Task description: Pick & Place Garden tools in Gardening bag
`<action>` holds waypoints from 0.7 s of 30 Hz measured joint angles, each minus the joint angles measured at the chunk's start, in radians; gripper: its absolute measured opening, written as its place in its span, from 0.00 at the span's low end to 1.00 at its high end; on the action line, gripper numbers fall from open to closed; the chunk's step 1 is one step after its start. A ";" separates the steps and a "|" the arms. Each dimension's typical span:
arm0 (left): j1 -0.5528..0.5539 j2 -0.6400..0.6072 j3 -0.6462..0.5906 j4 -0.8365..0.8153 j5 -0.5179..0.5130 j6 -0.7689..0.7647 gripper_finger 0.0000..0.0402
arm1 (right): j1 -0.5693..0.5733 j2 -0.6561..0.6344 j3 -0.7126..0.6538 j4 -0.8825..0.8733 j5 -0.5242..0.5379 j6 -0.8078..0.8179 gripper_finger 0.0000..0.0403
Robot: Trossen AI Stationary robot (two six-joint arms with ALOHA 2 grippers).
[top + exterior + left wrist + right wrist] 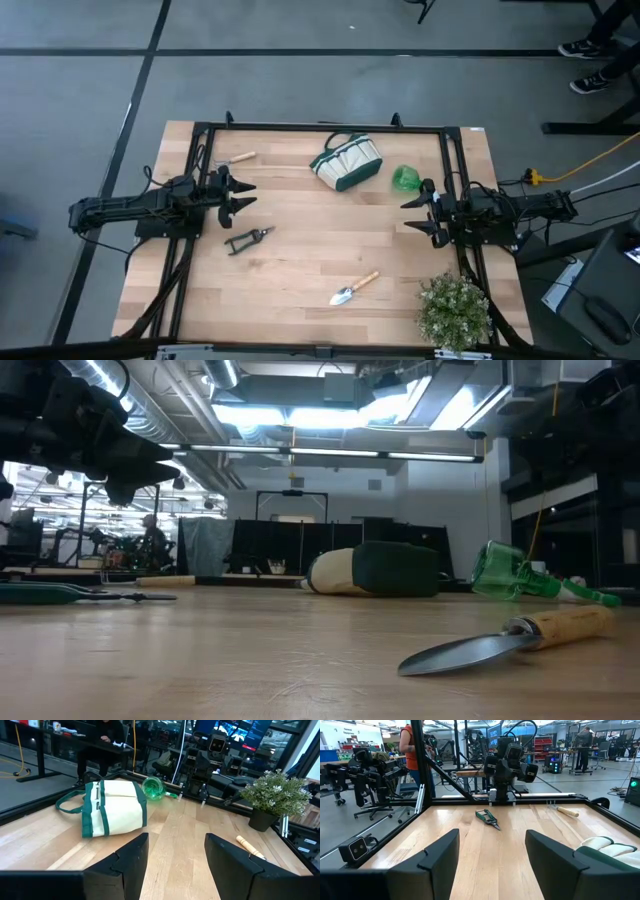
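The cream and green gardening bag lies on its side at the table's far middle. The green spray bottle lies on its side just right of it. The green-handled pruning shears lie left of centre. The silver trowel lies flat near the front. A small wood-handled tool lies at the far left. My left gripper hovers open at the left edge, above the shears' far side. My right gripper hovers open at the right edge, near the bottle. Both point level toward the table's middle.
A bushy potted plant stands at the near right corner, just in front of my right arm. A black frame runs along the table's far, left and right sides. Bare wood lies between the two grippers at the table's centre.
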 joint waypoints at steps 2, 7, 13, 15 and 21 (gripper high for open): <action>0.000 0.000 0.000 0.000 0.000 0.000 0.47 | 0.000 0.000 0.000 0.000 0.000 0.000 0.57; 0.000 0.000 0.000 0.000 0.000 0.000 0.47 | 0.000 0.000 0.000 0.000 0.000 0.000 0.57; 0.000 0.000 0.000 0.000 0.000 0.000 0.47 | 0.000 0.000 0.000 0.000 0.000 0.000 0.57; 0.000 0.000 0.000 0.000 0.000 0.000 0.47 | 0.000 0.000 0.000 0.006 0.003 0.000 0.57; 0.000 0.000 0.000 0.000 0.000 0.000 0.48 | 0.000 0.000 0.000 0.028 0.111 0.007 0.57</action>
